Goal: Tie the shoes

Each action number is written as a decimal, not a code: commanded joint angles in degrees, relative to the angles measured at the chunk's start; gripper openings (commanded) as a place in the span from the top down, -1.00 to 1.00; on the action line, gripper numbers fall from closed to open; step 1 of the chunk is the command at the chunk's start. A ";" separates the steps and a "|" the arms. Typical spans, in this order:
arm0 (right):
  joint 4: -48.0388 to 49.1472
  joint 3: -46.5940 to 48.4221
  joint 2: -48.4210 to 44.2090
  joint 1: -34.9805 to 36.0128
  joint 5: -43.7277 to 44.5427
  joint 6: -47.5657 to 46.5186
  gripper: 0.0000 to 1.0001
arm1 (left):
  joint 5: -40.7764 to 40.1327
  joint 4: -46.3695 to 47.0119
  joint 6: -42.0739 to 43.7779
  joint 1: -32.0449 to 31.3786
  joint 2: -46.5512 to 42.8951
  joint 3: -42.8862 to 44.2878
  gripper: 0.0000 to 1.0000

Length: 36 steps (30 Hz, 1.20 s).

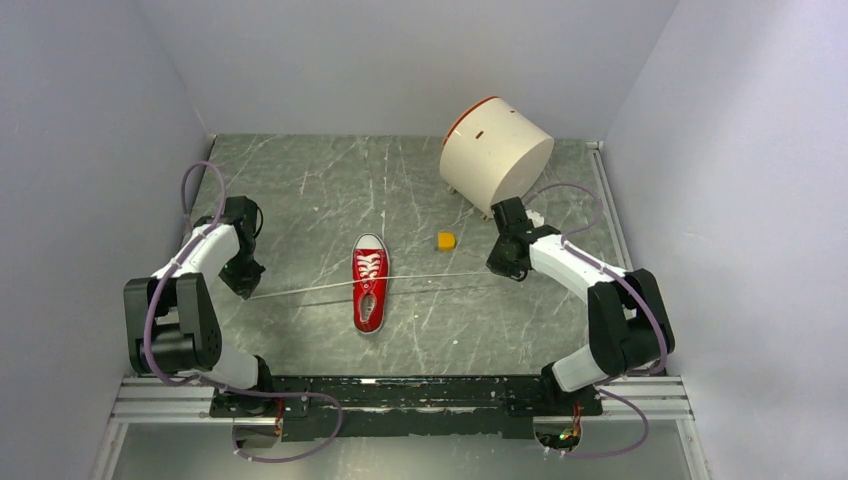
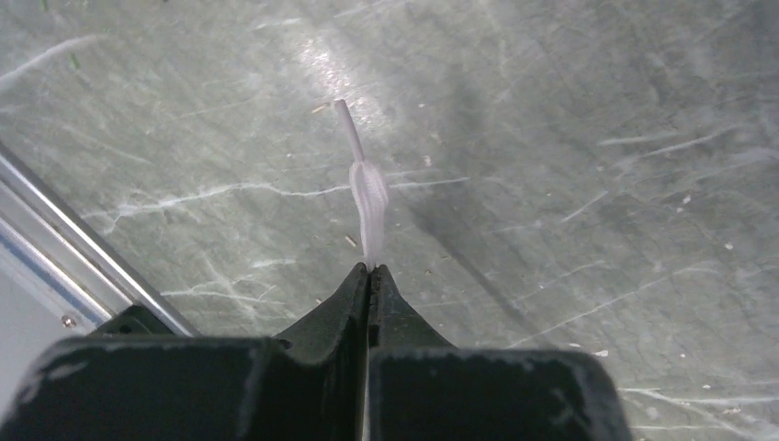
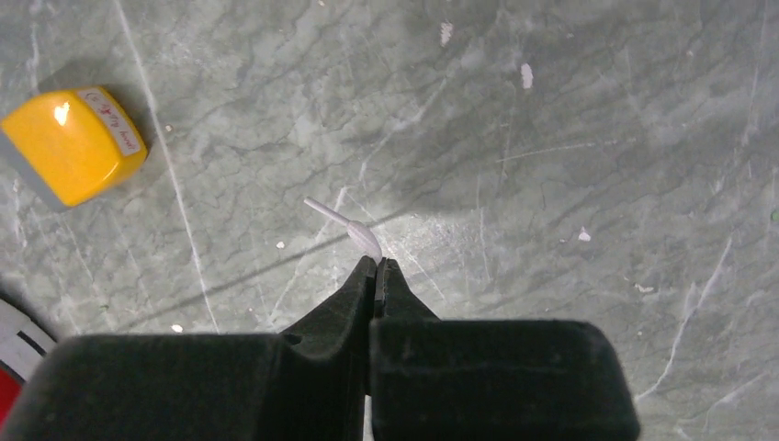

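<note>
Firmly, the left pincer [image 2: 370, 271] grips one lace [image 2: 369, 193]. The right pincer [image 3: 378, 265] grips the other lace [image 3: 363, 237], both taut from the sneaker [image 1: 369, 283]

**High and close**

Top view overlooks the whole bench [image 1: 300, 200] from high at its near edge. Wrist views peer past their jaws, close above it. Right and top share the yellow block [image 3: 72, 144] left of those jaws.
</note>
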 commanded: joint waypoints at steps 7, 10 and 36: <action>1.12 3.29 -3.30 -1.31 -12.00 -14.06 1.00 | 1.90 5.57 14.88 -0.14 -2.48 3.75 0.10; 0.59 4.12 -4.65 0.82 -14.29 -15.52 1.00 | 6.02 10.78 26.43 -2.76 -7.85 5.49 -0.15; -1.76 8.49 -6.01 11.48 -20.62 -20.02 1.00 | 35.32 26.26 84.97 -34.29 -20.66 -15.34 0.26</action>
